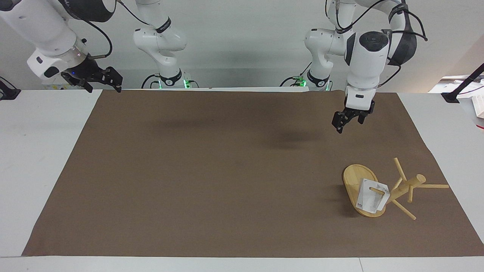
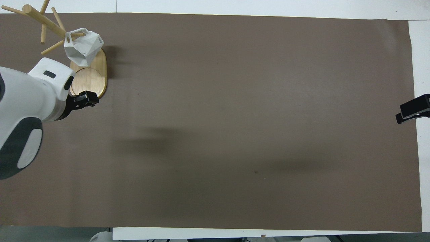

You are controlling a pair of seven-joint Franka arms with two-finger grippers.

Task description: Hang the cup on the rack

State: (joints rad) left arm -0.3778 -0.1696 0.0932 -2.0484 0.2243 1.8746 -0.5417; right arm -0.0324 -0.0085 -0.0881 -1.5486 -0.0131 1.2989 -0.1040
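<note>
1. So, the bamboo mug rack (image 1: 365, 194) looks upright at the left arm's end of the brown mat (image 1: 211, 173), with the white faceted cup (image 1: 372, 196) on a peg.
2. Left gripper (image 1: 349, 121) hangs at the rack's 6 o'clock, released, holding nothing.
3. Right gripper (image 1: 101, 77) waits, open.
4. Next, I'd guess: move the left arm clear.

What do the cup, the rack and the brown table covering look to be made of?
The cup: probably matte white plastic, possibly glazeless ceramic; flat angular facets without shine. The rack: light wood, likely bamboo; pale yellow tone, faint grain on the oval base, round dowel pegs. The covering: seemingly brown paper or thin matte sheet; it lies flat with a slightly uneven edge.
</note>
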